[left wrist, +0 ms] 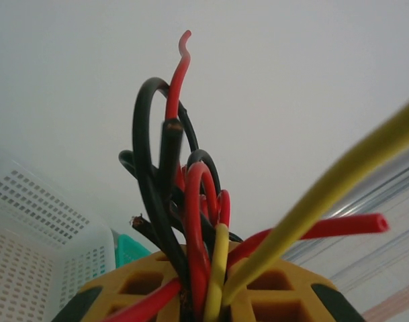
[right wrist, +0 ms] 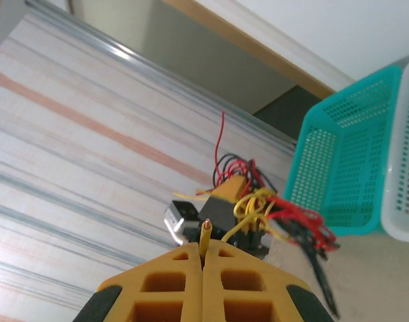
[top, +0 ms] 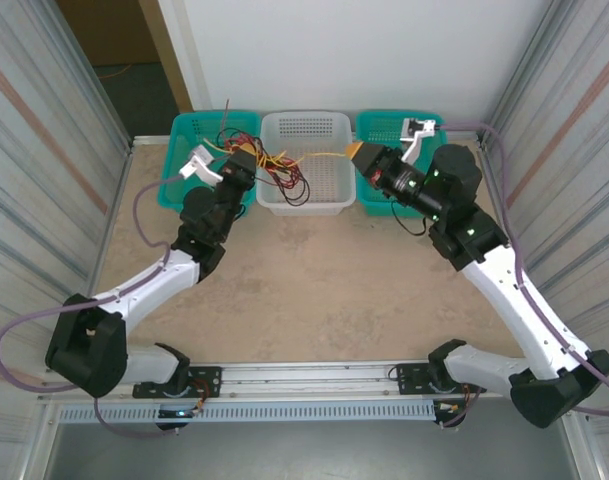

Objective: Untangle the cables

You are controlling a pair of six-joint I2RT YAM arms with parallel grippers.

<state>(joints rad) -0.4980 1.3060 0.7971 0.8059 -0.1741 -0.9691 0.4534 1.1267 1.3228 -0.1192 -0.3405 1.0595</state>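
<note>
The cables (top: 275,166) are a tangle of red, black and yellow strands hanging over the white basket (top: 306,203). My left gripper (top: 246,158) is shut on the bundle at the basket's left rim. In the left wrist view the strands (left wrist: 191,201) rise from between the yellow fingers of the left gripper (left wrist: 211,295). One yellow cable (top: 329,154) stretches right to my right gripper (top: 356,151), which is shut on its end. The right wrist view shows that bare-tipped yellow end (right wrist: 206,233) sticking up from the closed right gripper (right wrist: 204,258), with the tangle (right wrist: 285,215) beyond it.
A teal basket (top: 189,160) stands left of the white one and another (top: 404,130) to its right, all along the back wall. Corrugated panels (top: 44,130) wall in both sides. Bare tabletop (top: 314,290) lies between the arms.
</note>
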